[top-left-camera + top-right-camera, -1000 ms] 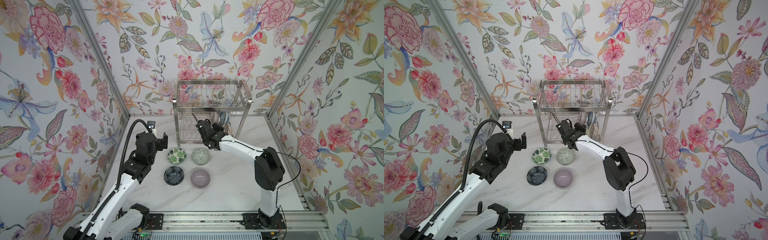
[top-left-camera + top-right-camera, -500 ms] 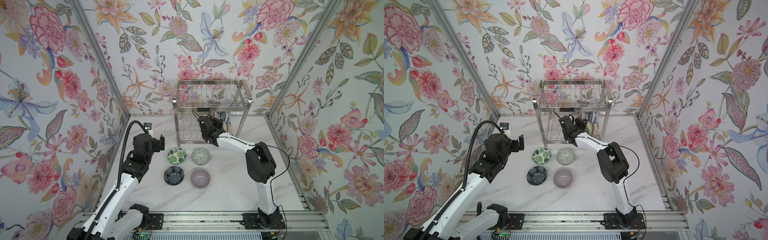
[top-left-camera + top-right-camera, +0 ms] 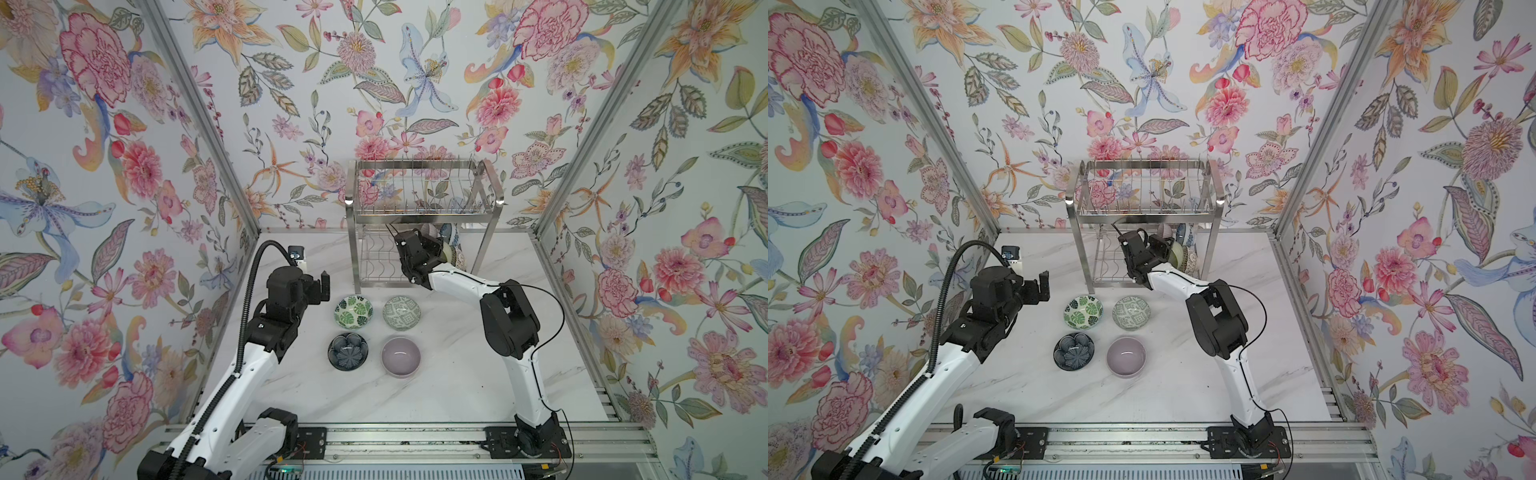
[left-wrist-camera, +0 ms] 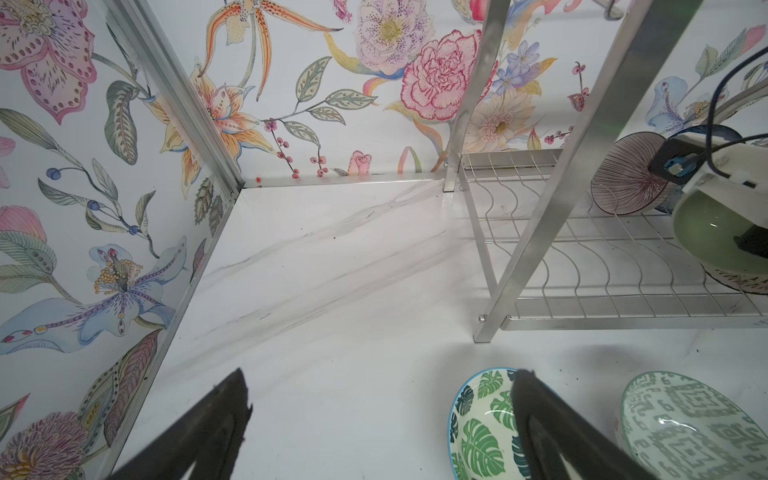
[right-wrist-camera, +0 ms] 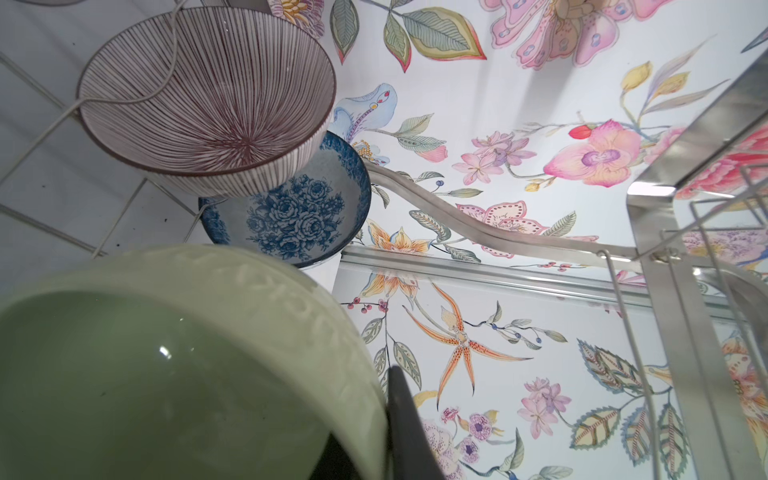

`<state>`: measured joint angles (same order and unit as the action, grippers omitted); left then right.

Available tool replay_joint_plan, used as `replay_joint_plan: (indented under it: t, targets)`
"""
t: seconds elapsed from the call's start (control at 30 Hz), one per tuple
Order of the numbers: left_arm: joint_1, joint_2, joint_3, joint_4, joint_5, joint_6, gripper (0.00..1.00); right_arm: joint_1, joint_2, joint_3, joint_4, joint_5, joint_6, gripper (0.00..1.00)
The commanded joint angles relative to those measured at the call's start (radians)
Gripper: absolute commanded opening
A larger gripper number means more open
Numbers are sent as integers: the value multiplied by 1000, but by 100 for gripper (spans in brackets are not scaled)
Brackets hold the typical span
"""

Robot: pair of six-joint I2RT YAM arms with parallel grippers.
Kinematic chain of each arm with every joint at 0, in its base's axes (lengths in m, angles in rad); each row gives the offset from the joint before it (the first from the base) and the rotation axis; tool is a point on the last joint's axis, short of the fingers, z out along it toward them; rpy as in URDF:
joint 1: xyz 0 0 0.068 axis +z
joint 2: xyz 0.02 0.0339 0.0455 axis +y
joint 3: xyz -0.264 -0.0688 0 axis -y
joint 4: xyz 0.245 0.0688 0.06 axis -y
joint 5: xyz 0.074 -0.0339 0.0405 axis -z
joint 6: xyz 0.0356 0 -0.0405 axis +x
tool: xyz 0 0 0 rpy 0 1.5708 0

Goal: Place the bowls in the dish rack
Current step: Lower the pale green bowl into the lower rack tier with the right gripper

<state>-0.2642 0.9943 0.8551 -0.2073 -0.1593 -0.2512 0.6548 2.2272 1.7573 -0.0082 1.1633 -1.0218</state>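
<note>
Step in hand: I judge this to be the seating of the green bowl (image 5: 166, 374) on the lower shelf (image 4: 602, 299) of the dish rack (image 3: 419, 212).
Right gripper (image 5: 368, 453): pinched narrow on the green bowl's rim, one finger inside the wall and one outside.
Green bowl, position: under the upper tier, tipped on edge, mouth facing the shelf's open end.
Deciding relation: the bowl hangs directly ahead of the claw, just above the wavy wires. The brown lattice bowl (image 3: 1192, 259) is close against its far side, and I cannot tell whether they touch. The free slots all lie on the mouth side.
Already racked: ribbed bowl (image 5: 208, 91) and blue floral bowl (image 5: 299, 216), leaning together at the back of the same shelf.
Left gripper (image 4: 380, 419): spread wide, empty, hovering over the table (image 3: 457, 386) beside the rack's front leg.
Waiting on the table: leaf-print bowl (image 3: 353, 311), geometric bowl (image 3: 401, 313), dark flower bowl (image 3: 348, 351), lilac bowl (image 3: 400, 357).
Nearer arm: the left claw sits just beside the leaf-print bowl, while the right arm has the rack.
Change from a second ago: the right wrist has pushed deeper under the upper tier, its elbow drawn in towards the rack. The four table bowls lie where they were, and the left arm has barely shifted.
</note>
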Motion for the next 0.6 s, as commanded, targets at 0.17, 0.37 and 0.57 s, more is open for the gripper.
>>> replay_joint_plan:
  t: [0.17,0.37,0.57]
  targets:
    - [16,-9,-11,3,24,-14,99,-1,38,54,101,26,-82,0]
    - [19,-14,-13,5,30,-14,99,-1,57,53,111,30,-91,0]
    - [20,-20,-16,8,39,-17,99,0,82,56,116,37,-89,0]
